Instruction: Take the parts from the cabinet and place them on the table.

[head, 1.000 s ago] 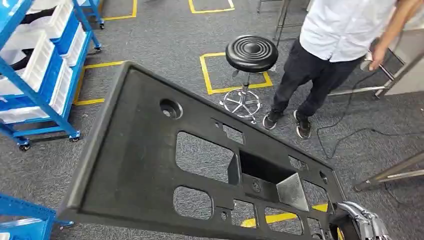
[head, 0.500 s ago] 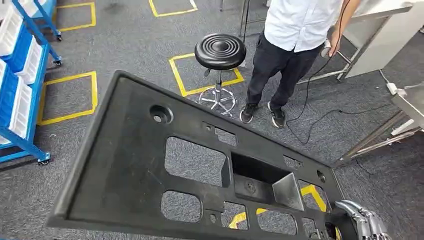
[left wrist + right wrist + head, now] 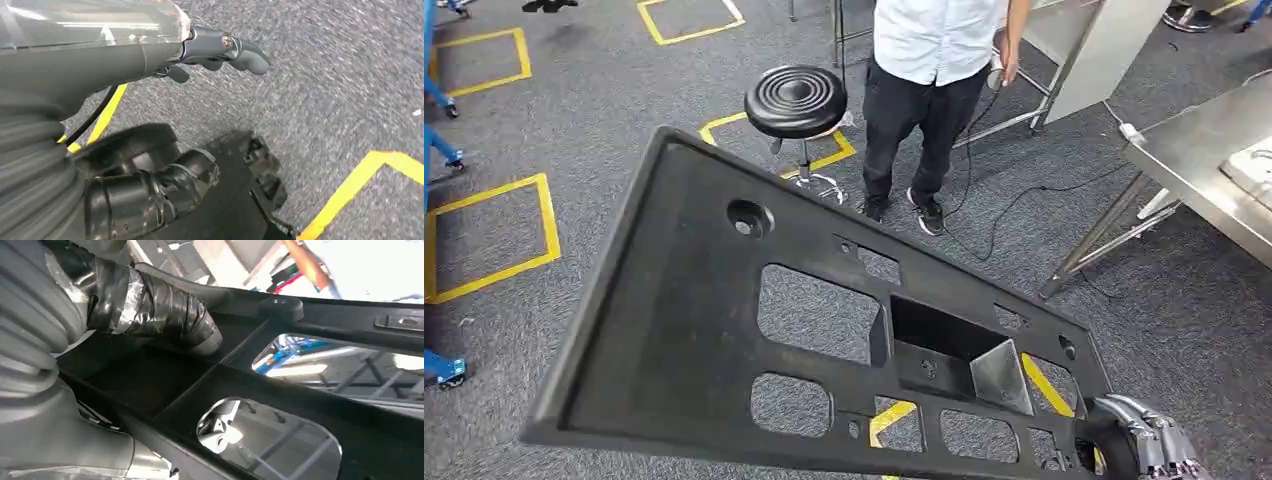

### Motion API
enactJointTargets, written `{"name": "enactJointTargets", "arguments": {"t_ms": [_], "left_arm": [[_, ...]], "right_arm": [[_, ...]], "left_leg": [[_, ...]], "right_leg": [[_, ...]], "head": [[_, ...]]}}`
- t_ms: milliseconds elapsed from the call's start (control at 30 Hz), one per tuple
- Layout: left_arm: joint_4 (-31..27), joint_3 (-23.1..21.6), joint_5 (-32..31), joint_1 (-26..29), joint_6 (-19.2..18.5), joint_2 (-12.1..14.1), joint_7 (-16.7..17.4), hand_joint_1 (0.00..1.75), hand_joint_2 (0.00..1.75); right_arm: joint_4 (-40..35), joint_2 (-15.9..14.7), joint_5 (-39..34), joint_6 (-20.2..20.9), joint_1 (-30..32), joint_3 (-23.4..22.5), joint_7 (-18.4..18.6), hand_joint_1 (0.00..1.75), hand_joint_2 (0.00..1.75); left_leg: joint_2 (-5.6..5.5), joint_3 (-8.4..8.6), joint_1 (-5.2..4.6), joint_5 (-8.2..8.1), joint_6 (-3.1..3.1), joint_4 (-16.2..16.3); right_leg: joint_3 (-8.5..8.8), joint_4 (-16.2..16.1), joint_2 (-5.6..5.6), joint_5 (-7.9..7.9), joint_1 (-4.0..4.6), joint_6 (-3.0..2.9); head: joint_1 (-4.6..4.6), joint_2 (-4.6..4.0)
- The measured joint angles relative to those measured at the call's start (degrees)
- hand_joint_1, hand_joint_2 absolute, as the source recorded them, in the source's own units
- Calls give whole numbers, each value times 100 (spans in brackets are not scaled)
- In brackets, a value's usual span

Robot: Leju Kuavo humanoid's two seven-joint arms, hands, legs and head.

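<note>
Black plastic panel in the grip of the right hand, left hand underneath, its grip unclear

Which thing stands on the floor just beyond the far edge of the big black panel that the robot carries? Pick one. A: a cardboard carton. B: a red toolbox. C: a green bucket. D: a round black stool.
D: in the head view a round black stool on a chrome base stands on the grey carpet beyond the far edge of the black panel, next to a person.
</note>
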Motion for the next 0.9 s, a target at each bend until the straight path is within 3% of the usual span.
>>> {"name": "enactJointTargets", "arguments": {"t_ms": [33, 67, 133, 167, 200, 267, 300, 333, 367, 400, 467, 500, 533, 567, 633, 667, 700, 767, 800, 833, 867, 900], "left_arm": [[0, 0, 13, 5, 0, 2, -13, 0, 175], [0, 0, 13, 9, 0, 2, -11, 0, 175], [0, 4, 13, 25, 0, 9, -9, 0, 175], [0, 9, 13, 42, 2, 11, -7, 0, 175], [0, 11, 13, 59, 2, 20, -4, 0, 175], [0, 11, 13, 54, 2, 26, -6, 0, 175], [0, 11, 13, 54, 0, 29, -7, 0, 175], [2, 15, 13, 69, 0, 29, -4, 0, 175], [0, 22, 13, 63, 0, 29, -11, 0, 175], [0, 22, 13, 46, 0, 33, -4, 0, 175], [0, 24, 13, 41, 2, 39, -4, 0, 175], [0, 24, 13, 38, 0, 37, -4, 0, 175], [0, 24, 13, 33, 0, 42, -7, 0, 175], [0, 24, 13, 37, 0, 42, -9, 0, 175], [0, 33, 13, 57, -15, 42, -7, 0, 175], [0, 37, 15, 63, -15, 50, -7, 0, 175], [0, 39, 17, 62, -13, 53, -7, 0, 175], [0, 39, 20, 51, -13, 53, -7, 0, 175], [0, 42, 22, 46, -13, 50, -7, 0, 175], [0, 42, 24, 46, -13, 50, -7, 0, 175], [0, 42, 26, 46, -13, 50, -7, 0, 175], [0, 44, 28, 44, -13, 53, -9, 0, 175]], "right_arm": [[0, 0, -2, -7, -20, 0, 2, 175, 175], [5, 0, -2, -7, -37, 2, 0, 175, 175], [13, 0, -2, -7, -55, 0, 0, 175, 175], [22, 0, -2, -7, -54, 2, 0, 175, 175], [35, 0, -4, -7, -54, 2, 2, 175, 175], [44, 0, -4, -7, -55, 0, 0, 175, 175], [48, 0, -2, -7, -54, 0, 2, 175, 175], [53, 0, -4, -7, -57, 2, 2, 175, 175], [55, 0, -2, -4, -74, 2, 0, 175, 175], [55, 0, -2, -4, -71, 2, 2, 175, 175], [57, 0, -4, -6, -55, 0, 0, 175, 175], [55, 0, -4, -7, -54, 0, 0, 175, 175], [55, 0, -11, -9, -48, 0, 2, 175, 175], [55, 0, -13, -9, -59, 0, 2, 175, 175], [57, 0, -20, -9, -68, 0, 0, 175, 175], [59, 0, -28, -9, -55, 0, 0, 175, 175], [61, 0, -28, -9, -48, 0, 0, 175, 175], [61, 0, -31, -9, -48, -22, 0, 175, 175], [59, 0, -31, -9, -46, -35, 0, 175, 175], [57, 0, -31, -9, -49, -37, 0, 175, 175], [59, 0, -31, -9, -53, -37, 2, 175, 175], [35, 0, -20, -9, -49, -44, 0, 175, 175]], "left_leg": [[-251, -77, 0, -157, -13, 217], [-387, -246, 12, -380, -21, 598], [-469, -668, 25, -754, -44, 1494], [-472, -798, 28, -769, -55, 1728], [-473, -795, 38, -624, -61, 1662], [-513, -503, 61, -100, -58, 907], [-676, -304, 89, 157, -57, 421], [-1046, -218, 116, 84, -42, 222], [-1075, -228, 123, 96, -28, 95], [-1012, -224, 93, 99, -12, 131], [-888, -196, 58, 129, 75, 110], [-803, -189, 109, 171, 127, 51], [-736, -174, 110, 185, 152, 26], [-646, -168, 101, 185, 190, 17], [-467, -173, 82, 173, 206, 21], [-376, -173, 80, 164, 207, 24], [-298, -168, 80, 153, 204, 25], [-176, -138, 80, 127, 196, 24], [-112, -101, 80, 103, 177, 24], [-62, -65, 79, 86, 158, 21], [-18, -60, 44, 69, 130, 14], [18, -50, 40, 56, 101, 15]], "right_leg": [[1, -15, 59, 18, -7, -39], [-14, -13, 107, 24, -10, -56], [-20, -2, 242, 20, -6, -69], [-22, 13, 324, 20, -6, -69], [-20, 28, 411, 16, -11, -66], [-19, 73, 576, -4, -23, -47], [-24, 108, 646, -22, -28, -22], [-56, 141, 713, -39, -31, 11], [-107, 220, 775, -48, -1, 43], [-131, 187, 827, -21, -31, 88], [-159, 135, 971, 34, -55, 174], [-172, 157, 903, 20, -51, 183], [-210, 257, 550, -67, -24, 213], [-357, 563, 361, -271, -25, 243], [-778, 1432, 257, -670, -52, 290], [-935, 1747, 248, -749, -62, 306], [-964, 1800, 240, -692, -69, 310], [-669, 1262, 199, -316, -72, 300], [-315, 619, 110, -21, -62, 269], [-87, 168, -69, 56, -33, 233], [-43, 108, -222, -36, 45, 189], [-58, 87, -157, -2, 55, 165]], "head": [[4, 0], [0, 0], [2, 0], [0, 0], [0, 0], [0, 0], [0, 0], [2, 0], [6, 0], [4, 0], [0, 0], [2, 0], [13, 0], [26, 0], [24, 0], [26, 0], [24, 0], [24, 0], [26, 0], [26, 0], [24, 0], [22, 0]]}}
